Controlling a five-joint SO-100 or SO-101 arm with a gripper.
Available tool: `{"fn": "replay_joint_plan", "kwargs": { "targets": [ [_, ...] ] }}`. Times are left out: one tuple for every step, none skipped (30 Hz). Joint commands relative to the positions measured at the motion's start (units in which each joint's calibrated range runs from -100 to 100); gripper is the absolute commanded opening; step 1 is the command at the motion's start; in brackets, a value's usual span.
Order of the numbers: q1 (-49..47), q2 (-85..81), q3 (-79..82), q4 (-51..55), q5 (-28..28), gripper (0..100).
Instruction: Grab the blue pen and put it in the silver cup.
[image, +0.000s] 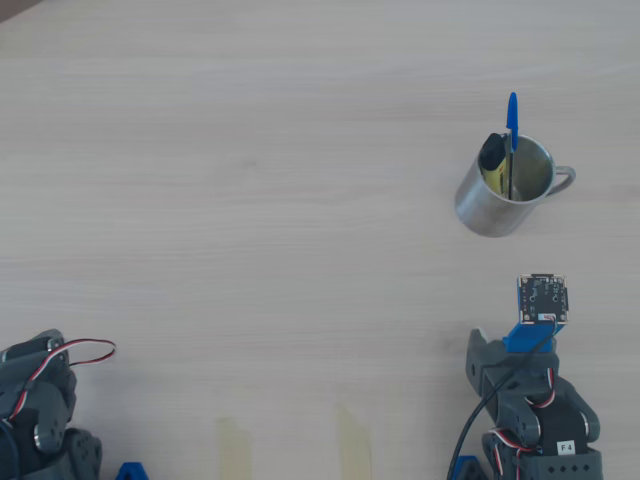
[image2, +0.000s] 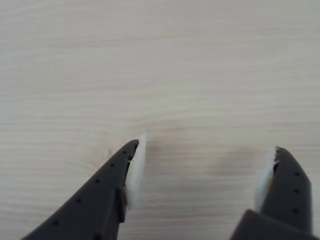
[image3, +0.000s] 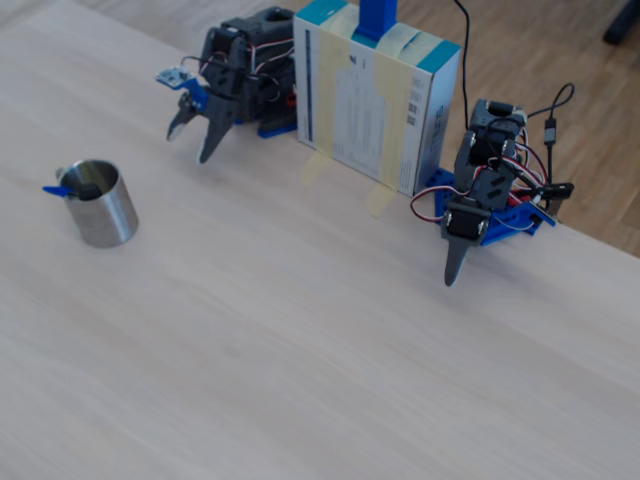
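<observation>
While the blue pen (image: 512, 135) stood inside the silver cup (image: 490, 210), the gripper (image2: 205, 165) was moving well apart from it and held nothing. In the overhead view the cup sat in the right half of the wooden table (image: 250, 200), its loop handle pointing right; the pen leaned against the far rim, blue cap upward and jutting past the rim. A yellow marker (image: 492, 160) with a black cap stood in the same cup, just left of the pen.

In the wrist view the two dark fingers (image2: 100, 195) stood wide apart, white pads facing inward, with only bare tabletop between them. No object touched either pad.

In the overhead view the arm (image: 535, 400) was folded at the near right edge, its wrist camera board nearest the cup. A second arm (image: 40, 410) rested at the near left corner.

In the fixed view the cup stood at the left, the blue cap poking out on its left side. A taped cardboard box (image3: 375, 95) stood between the two arms at the far edge of the table.
</observation>
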Motion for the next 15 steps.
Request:
{"fn": "replay_joint_plan", "kwargs": {
  "targets": [
    [0.44, -0.68, 0.36, 3.40, 0.04, 35],
    [0.36, -0.68, 0.36, 4.60, 0.04, 35],
    [0.36, -0.68, 0.36, 5.97, 0.04, 35],
    [0.36, -0.68, 0.36, 7.26, 0.04, 35],
    [0.36, -0.68, 0.36, 8.63, 0.20, 35],
    [0.36, -0.59, 0.36, 9.83, 0.30, 35],
    [0.36, -0.51, 0.36, 10.18, 0.09, 35],
    [0.18, -0.51, 0.36, 10.26, 0.09, 35],
    [-0.08, -0.51, 0.36, 10.26, 0.14, 35],
    [-0.25, -0.51, 0.36, 10.26, 0.20, 35],
    [-0.25, -0.51, 0.36, 10.26, 0.25, 35],
    [-0.25, -0.51, 0.36, 10.26, 0.20, 35],
    [-0.25, -0.51, 0.36, 10.26, 0.14, 35],
    [-0.25, -0.51, 0.36, 10.26, 0.09, 35],
    [-0.17, -0.51, 0.36, 10.26, 0.09, 35]
  ]
}}
